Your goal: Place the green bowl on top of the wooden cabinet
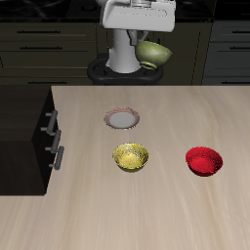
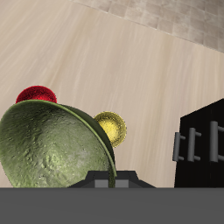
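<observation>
The green bowl (image 1: 154, 52) is olive outside and hangs tilted in my gripper (image 1: 146, 41), high above the back of the table near the robot's base. In the wrist view the green bowl (image 2: 52, 150) fills the near field, its rim pinched at my gripper (image 2: 103, 179). The gripper is shut on the bowl's rim. The wooden cabinet (image 1: 24, 132) is a very dark box with a flat top and silver handles (image 1: 54, 137), standing at the table's side, well away from the gripper. It also shows in the wrist view (image 2: 203, 144).
A yellow patterned bowl (image 1: 131, 157) (image 2: 112, 128) and a red bowl (image 1: 204, 160) (image 2: 37, 94) stand on the light wooden table (image 1: 166, 215). A small pink-rimmed plate (image 1: 122, 119) lies farther back. Dark kitchen units run behind the table.
</observation>
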Controlling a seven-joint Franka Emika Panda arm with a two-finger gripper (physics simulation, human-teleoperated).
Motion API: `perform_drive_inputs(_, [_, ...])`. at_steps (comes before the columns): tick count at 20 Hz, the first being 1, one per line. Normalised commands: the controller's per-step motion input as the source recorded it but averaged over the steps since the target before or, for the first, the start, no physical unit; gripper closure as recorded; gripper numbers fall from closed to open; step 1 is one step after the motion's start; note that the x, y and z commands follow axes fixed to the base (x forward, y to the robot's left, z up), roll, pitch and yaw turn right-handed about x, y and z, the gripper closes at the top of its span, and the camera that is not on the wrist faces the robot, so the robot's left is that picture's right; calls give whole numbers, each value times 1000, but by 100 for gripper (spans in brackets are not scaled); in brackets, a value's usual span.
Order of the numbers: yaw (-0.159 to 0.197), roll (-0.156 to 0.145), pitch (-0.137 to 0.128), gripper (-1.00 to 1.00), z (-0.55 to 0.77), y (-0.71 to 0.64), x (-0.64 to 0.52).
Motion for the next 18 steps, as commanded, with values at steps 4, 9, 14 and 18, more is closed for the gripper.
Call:
perform_drive_inputs(4, [-13,-8,0,100,11,89,233])
perform_drive_inputs(9, [21,0,3,100,-60,145,321])
perform_drive_inputs(14, [10,-14,18,100,-70,115,241])
perform_drive_inputs(18, [3,0,7,100,7,115,100])
